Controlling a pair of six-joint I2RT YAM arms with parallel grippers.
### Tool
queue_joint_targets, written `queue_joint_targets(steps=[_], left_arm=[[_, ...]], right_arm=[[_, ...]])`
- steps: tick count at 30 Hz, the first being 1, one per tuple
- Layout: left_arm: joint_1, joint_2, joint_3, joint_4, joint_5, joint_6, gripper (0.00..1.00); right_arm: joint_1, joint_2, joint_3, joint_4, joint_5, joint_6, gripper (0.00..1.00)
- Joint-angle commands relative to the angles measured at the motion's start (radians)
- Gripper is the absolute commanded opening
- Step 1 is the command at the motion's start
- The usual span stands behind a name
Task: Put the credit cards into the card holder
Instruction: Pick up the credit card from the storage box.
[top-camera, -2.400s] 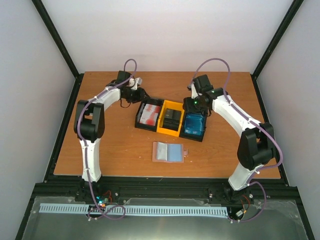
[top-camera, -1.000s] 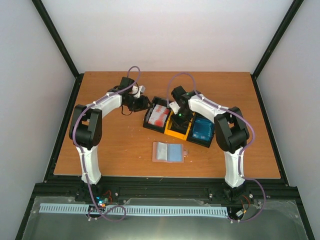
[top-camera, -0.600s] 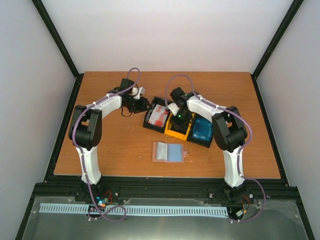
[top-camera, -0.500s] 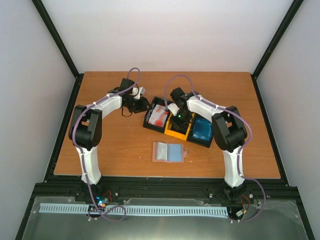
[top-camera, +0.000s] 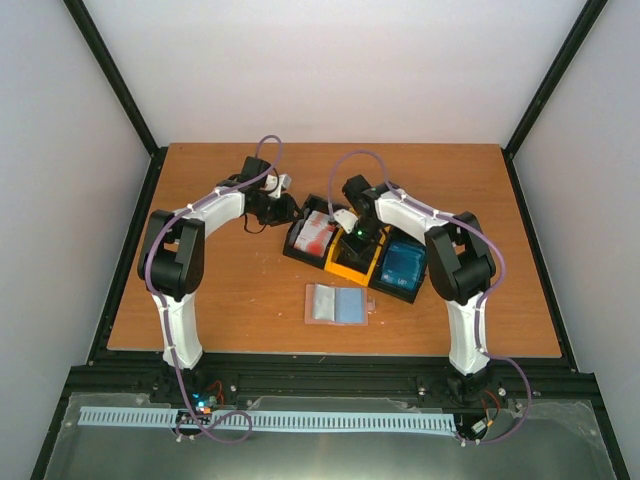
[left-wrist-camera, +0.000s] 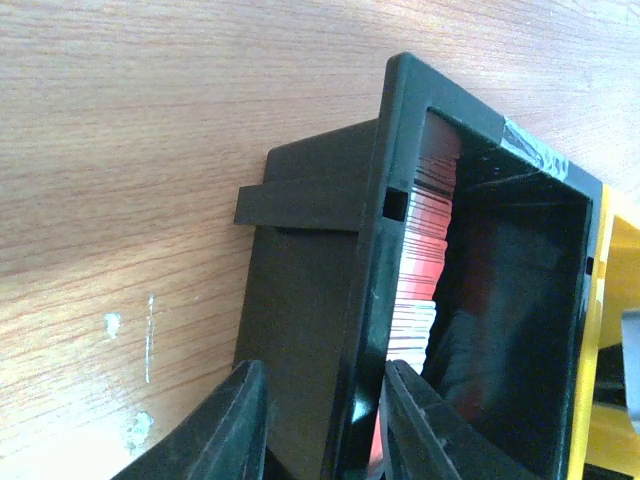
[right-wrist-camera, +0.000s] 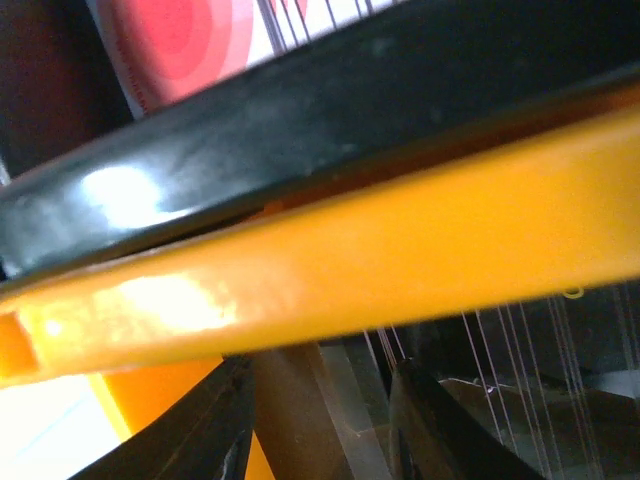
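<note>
**Changed:** right gripper (right-wrist-camera: 315, 425) has swung from the blue cards (top-camera: 402, 266) to the yellow bin (right-wrist-camera: 400, 260), and the bin row now sits askew. Left gripper (left-wrist-camera: 322, 430) has closed round the black bin (left-wrist-camera: 310, 300) wall, one finger outside and one inside beside the red-and-white cards (left-wrist-camera: 425, 250), probably steadying it for a pick.

**Holder** (top-camera: 337, 304)**:** open on the table (top-camera: 230, 290), apart from both arms, unmoved.

**Unclear:** right jaws stand apart in the yellow bin. Whether they pinch a card, I cannot tell.
</note>
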Motion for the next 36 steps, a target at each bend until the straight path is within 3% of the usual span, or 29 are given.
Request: queue_joint_targets(steps=[1,13,25,29,36], left_arm=[[-0.004,0.015,0.043,0.015,-0.006,-0.007,0.33],[-0.006,0.029,0.039,0.031,0.002,-0.025,0.33],[-0.007,0.031,0.042,0.031,0.0,-0.03,0.33],[-0.006,0.031,0.043,0.03,-0.002,-0.028,0.33],[-0.006,0.027,0.045,0.031,-0.002,-0.029,0.33]], right_arm=[[0.004,-0.048,-0.004,-0.07,-0.099,-0.012,0.37],[0.001,-0.111,-0.06,-0.102,-0.223,-0.031,0.37],[0.0,-0.123,-0.105,-0.099,-0.209,-0.013,0.43],[0.002,-0.09,-0.082,-0.086,-0.186,0.002,0.39],[0.002,-0.081,-0.043,-0.066,-0.144,0.025,0.23]])
